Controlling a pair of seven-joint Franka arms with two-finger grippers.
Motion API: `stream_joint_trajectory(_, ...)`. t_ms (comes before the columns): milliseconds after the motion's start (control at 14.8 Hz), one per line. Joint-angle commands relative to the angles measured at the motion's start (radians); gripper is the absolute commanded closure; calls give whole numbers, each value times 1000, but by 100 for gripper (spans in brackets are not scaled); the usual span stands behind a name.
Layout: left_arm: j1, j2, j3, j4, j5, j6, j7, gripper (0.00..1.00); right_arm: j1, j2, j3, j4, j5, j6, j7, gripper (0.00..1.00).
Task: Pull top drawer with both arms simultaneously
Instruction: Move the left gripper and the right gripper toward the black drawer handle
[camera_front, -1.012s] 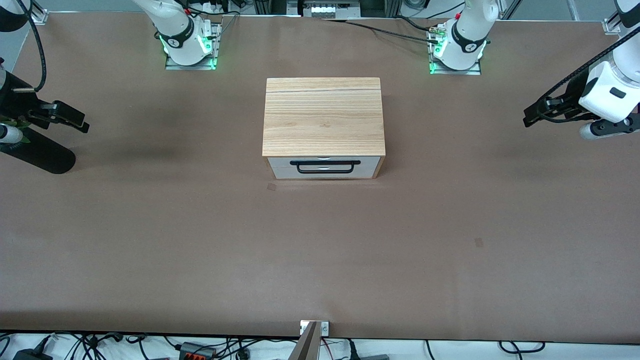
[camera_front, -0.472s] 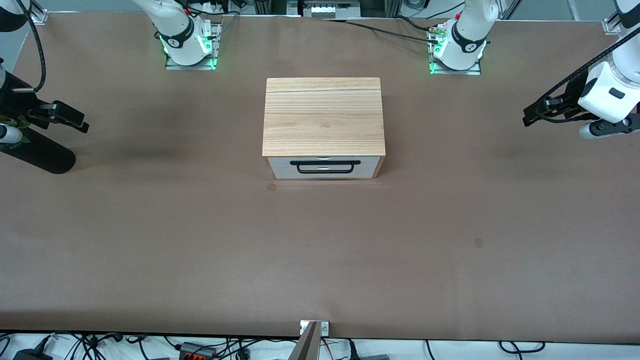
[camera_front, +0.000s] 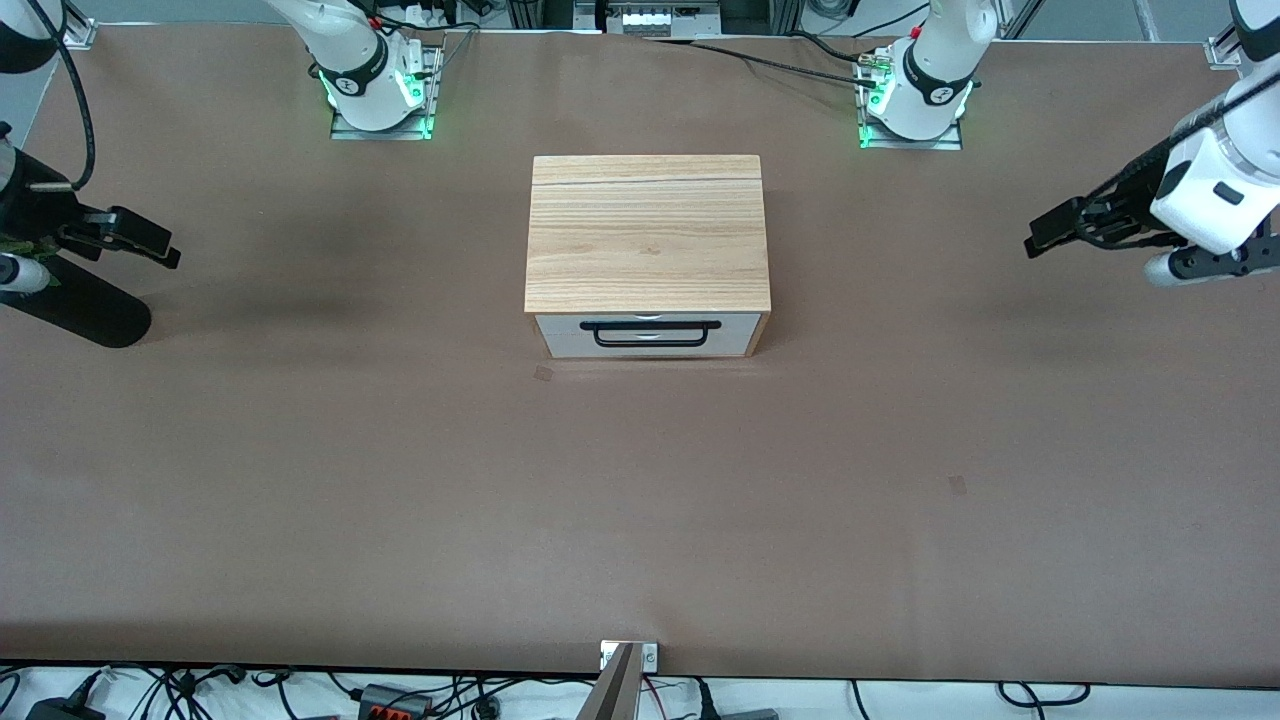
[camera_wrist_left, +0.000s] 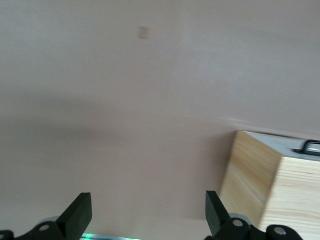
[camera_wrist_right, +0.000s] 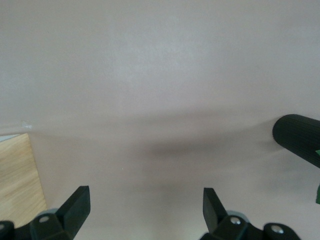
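Grippers first: I'm seeing the left gripper hovering with fingers spread wide over bare table toward the left arm's end, and the right gripper is hanging spread too, over the right arm's end. Nothing's pinched. Sitting mid-table is the wood-grain cabinet, its top drawer shut, black handle facing my front camera, with nothing blocking it. A black cylinder is lying under the right arm. Brown table, cables along the edges. Compared with a second ago, the left gripper is creeping toward the cabinet.
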Motion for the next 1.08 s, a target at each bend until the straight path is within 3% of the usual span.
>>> stream_joint_trajectory(0, -5, 119, -3, 87, -73, -14, -3, 0, 0, 47, 9, 21, 1, -25, 3, 0)
stream_joint_trajectory(337, -11, 269, -3, 87, -421, 108, 39, 0, 30, 176, 17, 59, -4, -12, 32, 0)
stream_joint_trajectory(540, -22, 374, -18, 89, -556, 145, 224, 0, 36, 230, 21, 73, 9, 45, 5, 0)
stream_joint_trajectory(675, -22, 450, -18, 87, -724, 188, 345, 0, 35, 254, 24, 72, 144, 92, -66, 0)
stream_joint_trajectory(877, -26, 570, -20, 86, -934, 190, 577, 0, 20, 328, 17, 72, 509, 100, -233, 0)
stream_joint_trajectory(1012, -49, 627, -21, 86, -1008, 188, 736, 0, 30, 392, 24, 70, 649, 100, -316, 0)
